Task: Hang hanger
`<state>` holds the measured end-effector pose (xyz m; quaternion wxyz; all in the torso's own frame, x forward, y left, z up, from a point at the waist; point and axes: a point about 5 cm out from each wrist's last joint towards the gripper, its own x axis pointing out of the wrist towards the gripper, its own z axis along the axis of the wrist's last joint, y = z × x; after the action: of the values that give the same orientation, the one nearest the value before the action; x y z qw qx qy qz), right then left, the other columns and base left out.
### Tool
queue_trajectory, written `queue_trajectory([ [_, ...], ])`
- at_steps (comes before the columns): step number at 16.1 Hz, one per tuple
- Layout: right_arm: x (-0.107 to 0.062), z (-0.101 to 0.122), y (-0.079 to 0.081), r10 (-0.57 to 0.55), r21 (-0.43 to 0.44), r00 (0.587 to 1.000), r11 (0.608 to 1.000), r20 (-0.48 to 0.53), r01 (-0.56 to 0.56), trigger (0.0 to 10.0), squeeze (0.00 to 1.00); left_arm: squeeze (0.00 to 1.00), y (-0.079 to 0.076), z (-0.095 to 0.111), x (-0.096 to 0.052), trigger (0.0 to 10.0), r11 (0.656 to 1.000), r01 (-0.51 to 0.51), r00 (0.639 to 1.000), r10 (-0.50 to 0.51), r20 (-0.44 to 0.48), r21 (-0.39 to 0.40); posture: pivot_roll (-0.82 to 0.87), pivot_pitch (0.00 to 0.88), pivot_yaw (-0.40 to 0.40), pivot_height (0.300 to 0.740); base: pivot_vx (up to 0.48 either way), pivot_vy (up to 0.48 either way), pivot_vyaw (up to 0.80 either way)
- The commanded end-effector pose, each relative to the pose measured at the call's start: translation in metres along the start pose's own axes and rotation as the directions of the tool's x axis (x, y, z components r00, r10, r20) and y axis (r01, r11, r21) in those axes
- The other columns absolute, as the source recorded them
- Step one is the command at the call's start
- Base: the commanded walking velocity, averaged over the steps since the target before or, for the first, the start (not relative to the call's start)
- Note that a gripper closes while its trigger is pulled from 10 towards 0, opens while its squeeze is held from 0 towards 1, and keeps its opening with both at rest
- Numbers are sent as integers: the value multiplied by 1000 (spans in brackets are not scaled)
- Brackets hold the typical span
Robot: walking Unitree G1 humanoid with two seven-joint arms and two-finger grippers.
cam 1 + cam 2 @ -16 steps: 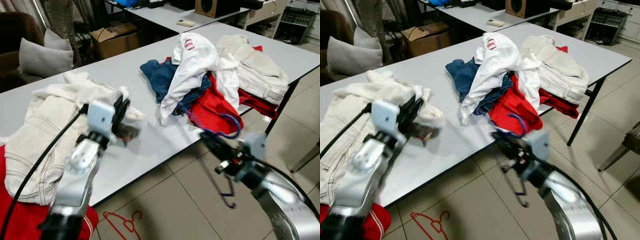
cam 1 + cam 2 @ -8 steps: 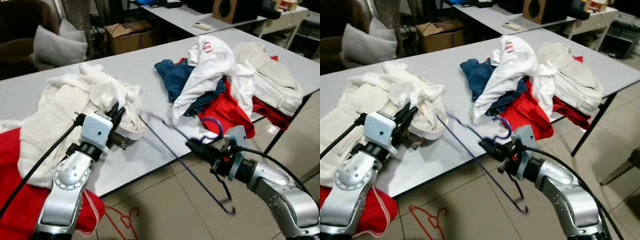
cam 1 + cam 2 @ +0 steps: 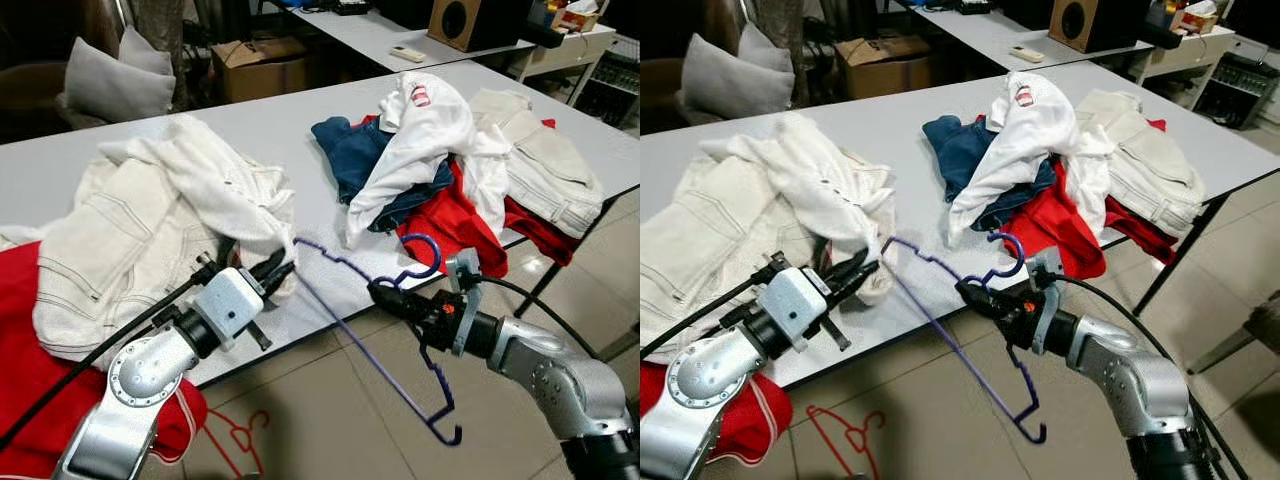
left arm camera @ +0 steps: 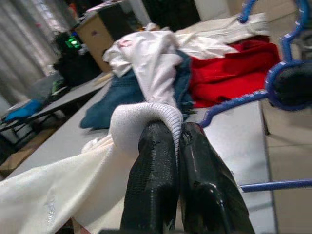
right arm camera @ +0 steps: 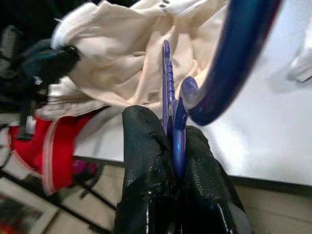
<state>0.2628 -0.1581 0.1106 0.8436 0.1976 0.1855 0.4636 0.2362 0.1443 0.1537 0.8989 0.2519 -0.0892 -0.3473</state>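
Observation:
A blue wire hanger (image 3: 350, 330) hangs over the table's front edge, one end low above the floor. My right gripper (image 3: 376, 291) is shut on it just below its hook; the wrist view shows the wire (image 5: 168, 92) pinched between the fingers. My left gripper (image 3: 282, 268) is at the table's edge, shut on the ribbed hem (image 4: 146, 114) of a cream white garment (image 3: 190, 195) that lies spread on the grey table (image 3: 200, 110). The hanger's upper end almost meets the left fingertips.
A heap of clothes (image 3: 440, 150), white, blue, red and cream, covers the table's right half. A red garment (image 3: 25, 340) hangs off the left front corner. A red hanger (image 3: 240, 440) lies on the tiled floor below. Cushions and a cardboard box (image 3: 255, 60) stand behind the table.
My left gripper has dropped toward the table's front edge, dragging the cream garment with it. The right gripper has brought the hanger's end up close to the left gripper.

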Motion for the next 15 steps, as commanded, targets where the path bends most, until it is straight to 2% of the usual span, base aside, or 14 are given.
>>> queue_trajectory([
  [1,-6,10,0,30,5,999,1000,35,-30,10000,0,0,-1,8,1,0,999,36,999,-36,19,21,-25,0,-43,740,0,0,0],
  [4,-13,19,-10,15,59,995,998,96,-21,10000,0,0,1,11,-3,0,995,93,996,-93,6,20,-17,0,-62,740,0,0,0],
  [7,-17,19,-29,-64,147,993,988,99,49,10000,0,0,8,14,-6,0,999,50,999,-50,11,14,-10,0,-75,740,0,0,0],
  [9,-11,16,-30,-29,183,995,983,91,12,10000,0,0,14,22,-4,0,1000,16,999,-16,45,-4,-5,0,-79,740,0,0,0],
  [12,-4,16,-28,18,202,995,979,102,-38,10000,0,0,15,22,0,0,1000,16,999,-17,32,4,16,0,-100,740,0,0,0],
  [15,-1,15,-31,27,237,993,970,111,-52,10000,0,0,7,25,4,0,997,72,997,-73,41,9,31,0,-107,740,0,0,0],
])
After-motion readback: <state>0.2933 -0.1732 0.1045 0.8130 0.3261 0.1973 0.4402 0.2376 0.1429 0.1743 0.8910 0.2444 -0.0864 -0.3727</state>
